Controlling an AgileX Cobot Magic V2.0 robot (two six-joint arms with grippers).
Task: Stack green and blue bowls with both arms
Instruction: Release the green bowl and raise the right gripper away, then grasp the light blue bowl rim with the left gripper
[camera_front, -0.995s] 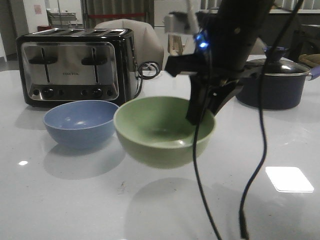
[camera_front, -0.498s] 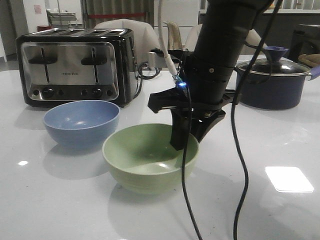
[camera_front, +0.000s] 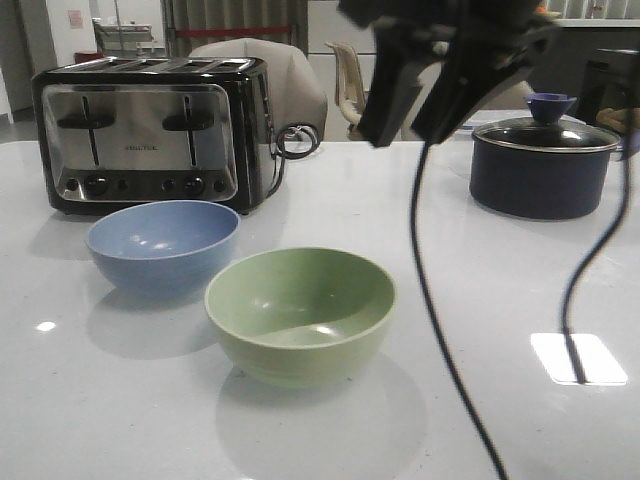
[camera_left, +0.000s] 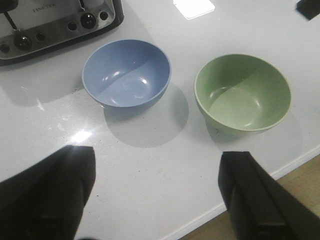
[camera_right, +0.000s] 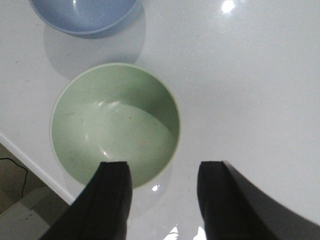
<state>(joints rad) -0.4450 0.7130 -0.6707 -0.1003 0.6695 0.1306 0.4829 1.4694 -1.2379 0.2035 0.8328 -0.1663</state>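
On the white table (camera_front: 520, 300) the green bowl (camera_front: 300, 312) sits upright near the front edge, with the blue bowl (camera_front: 162, 244) just beside it on the left and a little farther back; the two stand apart, not touching, each empty. The front view shows the right gripper (camera_front: 440, 85) hanging high above the table, over and behind the green bowl, its two dark fingers spread and holding nothing, with black cables (camera_front: 440, 330) trailing down in front. That view also takes in the silver toaster (camera_front: 150, 130) behind the blue bowl and the dark pot (camera_front: 542, 165) with its lid off to the right. The right wrist view looks straight down into the green bowl (camera_right: 115, 122), showing its bare inside between the parted fingers (camera_right: 112, 200), and only an edge of the blue bowl (camera_right: 85, 17). The left gripper (camera_left: 155, 195) appears only in its own wrist view: its fingers stand wide apart over bare table, well clear of both the blue bowl (camera_left: 126, 75) and the green bowl (camera_left: 242, 92), and the toaster's knobs (camera_left: 55, 32) show beyond.
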